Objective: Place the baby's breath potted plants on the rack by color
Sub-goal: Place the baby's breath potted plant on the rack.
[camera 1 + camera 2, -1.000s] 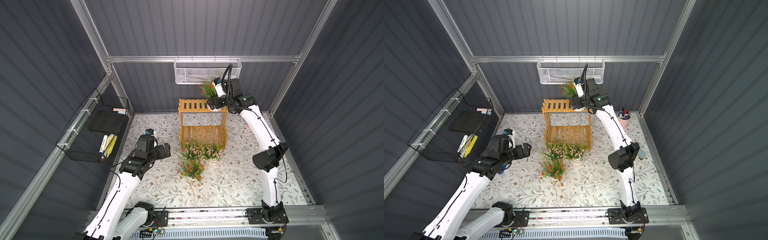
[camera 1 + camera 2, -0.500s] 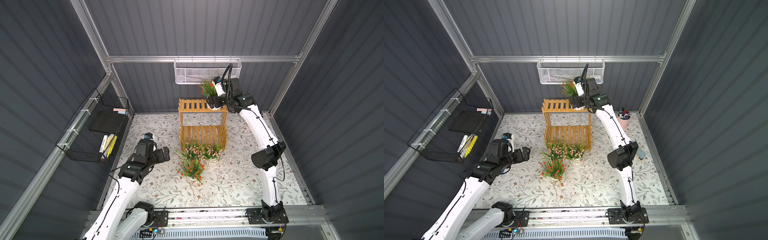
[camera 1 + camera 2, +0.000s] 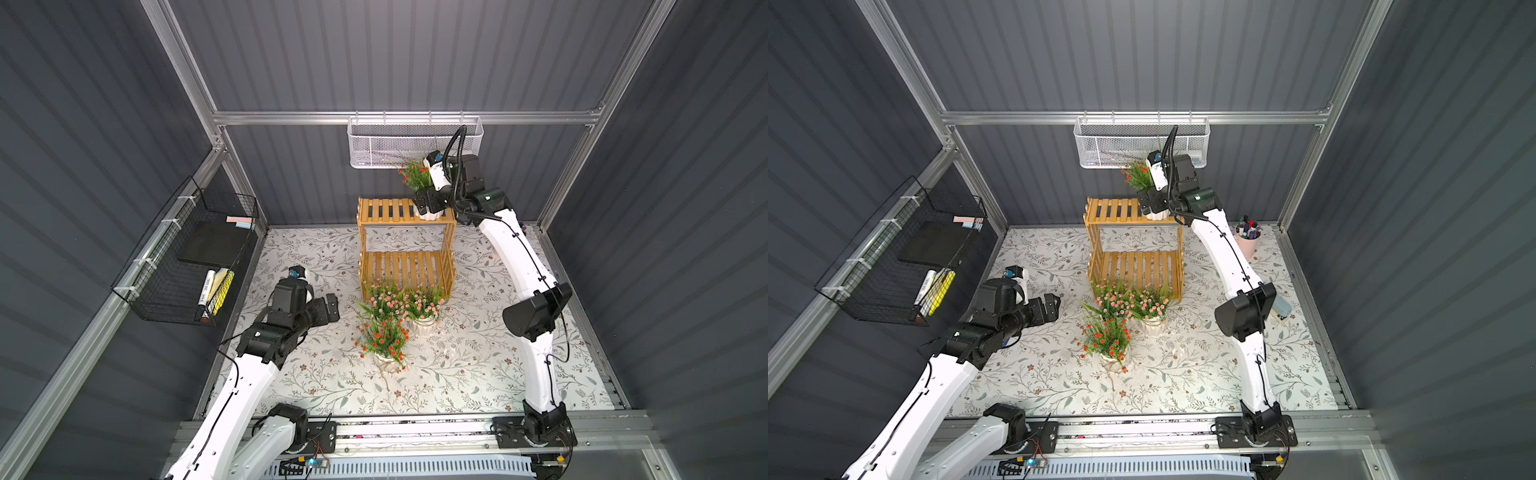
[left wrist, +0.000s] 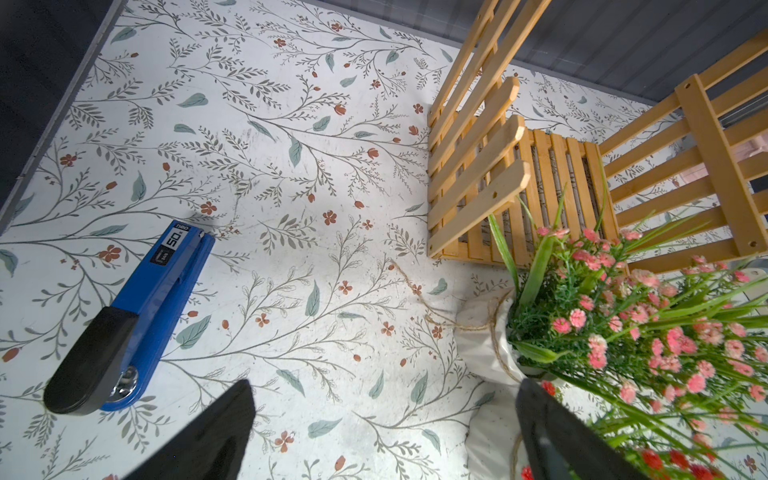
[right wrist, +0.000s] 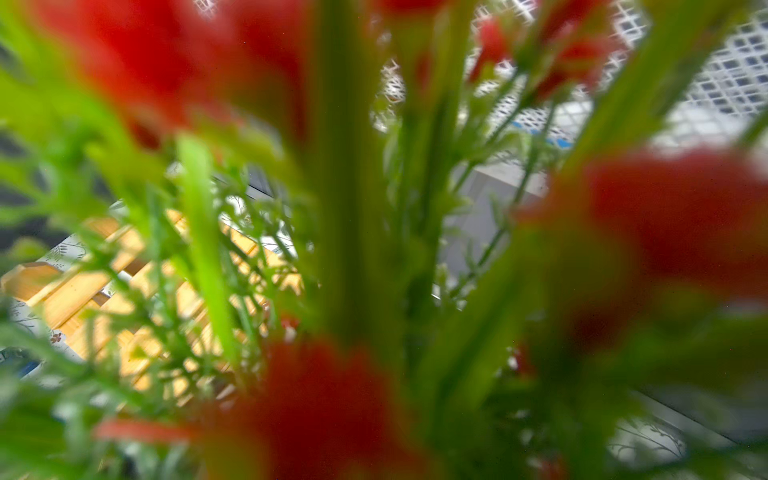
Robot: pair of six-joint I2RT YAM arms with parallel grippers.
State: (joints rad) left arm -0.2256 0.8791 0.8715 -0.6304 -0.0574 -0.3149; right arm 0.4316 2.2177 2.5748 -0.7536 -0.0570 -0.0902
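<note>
A red baby's breath potted plant [image 3: 415,178] stands at the right end of the rack's [image 3: 388,210] top tier, and my right gripper [image 3: 429,204] is shut on its white pot [image 3: 428,215]. Its blurred red blooms [image 5: 685,220] and leaves fill the right wrist view and hide the jaws. On the table in front of the rack's lower tier [image 3: 1138,266] stand two pink plants [image 3: 384,297] [image 3: 424,305], with another red plant [image 3: 382,337] nearer the front. My left gripper [image 3: 331,308] hovers open and empty left of them; a pink plant [image 4: 623,332] is beside one of its fingers [image 4: 552,436].
A blue stapler [image 4: 137,316] lies on the floral table left of my left gripper. A black wire basket [image 3: 191,257] hangs on the left wall, a white mesh basket [image 3: 390,145] just above the held plant. A pink cup of pens [image 3: 1248,241] stands at the back right.
My left arm has drawn back a little toward the front, its gripper still open. The right arm with the red plant has hardly moved at the rack's top tier.
</note>
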